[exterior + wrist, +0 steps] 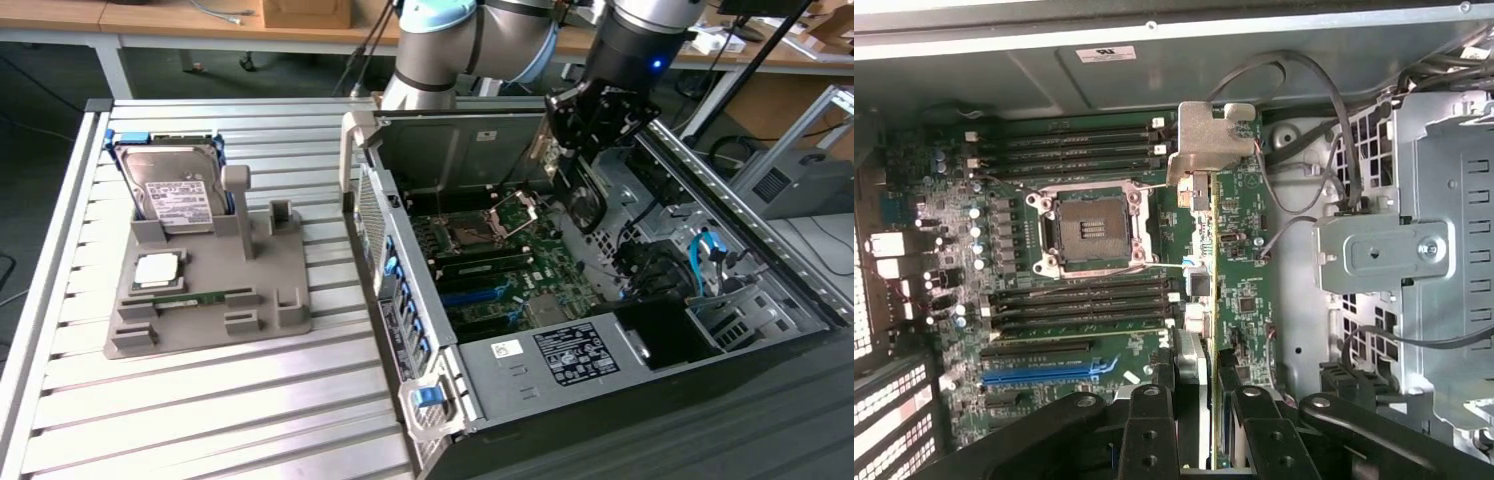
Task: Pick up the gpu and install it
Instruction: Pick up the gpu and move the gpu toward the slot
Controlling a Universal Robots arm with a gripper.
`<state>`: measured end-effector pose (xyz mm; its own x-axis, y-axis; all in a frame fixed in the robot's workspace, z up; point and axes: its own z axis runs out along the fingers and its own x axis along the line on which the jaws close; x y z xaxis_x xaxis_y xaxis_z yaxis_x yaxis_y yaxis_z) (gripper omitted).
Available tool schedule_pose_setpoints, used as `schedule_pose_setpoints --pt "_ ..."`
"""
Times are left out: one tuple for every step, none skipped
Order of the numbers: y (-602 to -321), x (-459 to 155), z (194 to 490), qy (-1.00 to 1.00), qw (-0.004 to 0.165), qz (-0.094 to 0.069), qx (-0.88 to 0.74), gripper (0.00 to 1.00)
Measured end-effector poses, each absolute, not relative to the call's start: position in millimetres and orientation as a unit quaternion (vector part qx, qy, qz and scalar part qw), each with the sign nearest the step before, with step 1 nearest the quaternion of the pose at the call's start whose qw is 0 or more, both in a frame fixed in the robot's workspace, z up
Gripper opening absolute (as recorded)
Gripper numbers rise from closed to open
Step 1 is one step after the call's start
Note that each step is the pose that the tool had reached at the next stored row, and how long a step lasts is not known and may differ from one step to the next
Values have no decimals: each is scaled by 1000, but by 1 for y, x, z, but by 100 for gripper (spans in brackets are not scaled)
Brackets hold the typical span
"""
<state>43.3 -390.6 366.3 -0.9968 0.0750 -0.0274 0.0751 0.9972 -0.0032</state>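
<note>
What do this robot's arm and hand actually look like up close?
The arm is built from thick, rounded silver-grey tubes with pale blue caps at the joints. A small blue light glows on its dark last segment. The hand is black metal, with two fingers made of jointed bars fastened by round pins.

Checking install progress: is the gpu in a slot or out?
Out: the gripper holds the gpu above the motherboard, crosswise to the blue slot.

You're in a robotics lab: an open computer case (534, 385) on a slatted metal table (200, 420), with cable-strewn wooden tables (160, 20) behind the case
</note>
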Motion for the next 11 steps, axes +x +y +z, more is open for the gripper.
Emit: schedule_pose_setpoints --pt "-391 43 366 999 14 -2 38 27" --pt "-391 43 365 999 14 -2 38 27" --pt "-391 43 365 999 14 -2 38 27" --pt "-391 43 364 999 14 -2 38 27" --pt "-391 43 364 999 14 -2 38 27" --pt "-391 43 363 999 14 -2 38 27" --pt "-391 43 362 999 14 -2 38 27" --pt "-391 43 361 999 14 -2 38 27" --pt "-391 43 361 999 14 -2 38 27" --pt "-391 43 360 999 14 -2 38 27" --pt "-391 43 360 999 14 -2 38 27"
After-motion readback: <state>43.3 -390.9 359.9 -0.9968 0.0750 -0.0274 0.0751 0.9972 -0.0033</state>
